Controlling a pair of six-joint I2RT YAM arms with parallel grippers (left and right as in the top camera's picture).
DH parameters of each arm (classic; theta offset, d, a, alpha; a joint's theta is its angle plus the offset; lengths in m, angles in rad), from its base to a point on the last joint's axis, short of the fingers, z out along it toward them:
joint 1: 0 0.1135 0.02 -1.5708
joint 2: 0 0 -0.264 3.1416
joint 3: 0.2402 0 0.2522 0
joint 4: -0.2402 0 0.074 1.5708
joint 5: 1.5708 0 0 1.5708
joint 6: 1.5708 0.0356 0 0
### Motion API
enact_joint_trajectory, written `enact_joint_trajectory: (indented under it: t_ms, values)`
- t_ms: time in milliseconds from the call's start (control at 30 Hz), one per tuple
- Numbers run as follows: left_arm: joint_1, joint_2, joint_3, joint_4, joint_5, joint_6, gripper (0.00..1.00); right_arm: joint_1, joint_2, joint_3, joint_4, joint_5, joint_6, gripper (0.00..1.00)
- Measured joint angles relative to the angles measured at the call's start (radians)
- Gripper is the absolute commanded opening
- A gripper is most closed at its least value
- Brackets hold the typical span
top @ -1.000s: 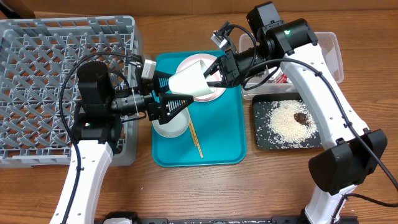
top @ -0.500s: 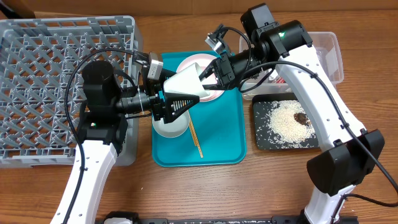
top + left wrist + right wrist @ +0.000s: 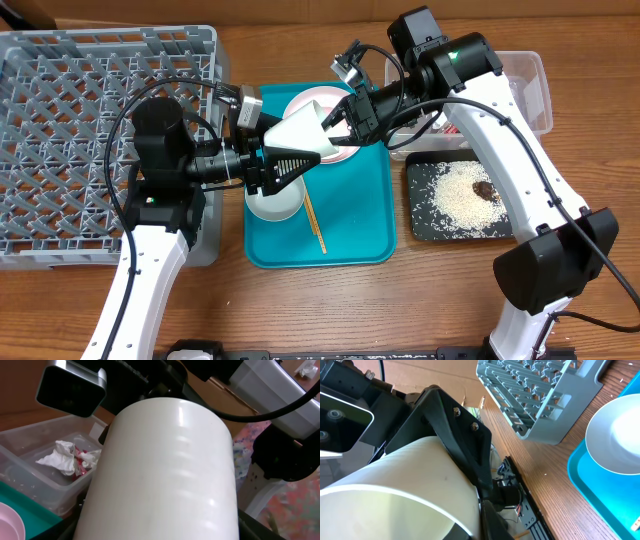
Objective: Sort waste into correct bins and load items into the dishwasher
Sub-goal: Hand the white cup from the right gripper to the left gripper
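Barely moved since a second ago, the small white round cup (image 3: 303, 135) hangs above the flat teal tray (image 3: 360, 230). The right tool (image 3: 342, 120) grasps its rim, while the left tool (image 3: 290, 155) straddles it, grip unclear.

The cup (image 3: 303, 132) is plain glossy white. The teal tray (image 3: 360, 235) is a flat, even colour, and the dish rack (image 3: 70, 120) is grey with a lattice grid. White rice (image 3: 460, 205) and a brown lump (image 3: 484, 188) speckle the black tray (image 3: 420, 228). The wrapper (image 3: 70, 457) is red and white, the counter (image 3: 300, 310) brown wood grain.
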Motion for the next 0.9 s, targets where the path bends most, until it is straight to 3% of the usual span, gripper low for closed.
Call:
enact_joint_trajectory:
  t_ms: [100, 133, 300, 500, 733, 900]
  values:
    - [0.0, 0.0, 0.0, 0.0, -0.001, 0.0, 0.62, 0.0, 0.0, 0.0, 0.0, 0.0, 0.0, 0.09]
    - [0.0, 0.0, 0.0, 0.0, -0.002, 0.0, 0.62, 0.0, 0.0, 0.0, -0.001, 0.001, 0.002, 0.22]
    - [0.0, 0.001, 0.0, -0.008, -0.047, 0.001, 0.58, 0.001, 0.0, 0.0, -0.008, 0.042, -0.001, 0.43]
    - [0.013, 0.001, 0.004, -0.249, -0.196, 0.09, 0.56, -0.031, 0.001, 0.0, -0.009, 0.189, 0.005, 0.55]
    - [0.09, 0.002, 0.004, -0.404, -0.37, 0.148, 0.54, -0.087, 0.001, 0.0, -0.095, 0.576, 0.053, 0.55]
    - [0.184, 0.001, 0.012, -0.627, -0.568, 0.167, 0.44, -0.146, 0.001, 0.0, -0.167, 0.868, 0.087, 0.54]
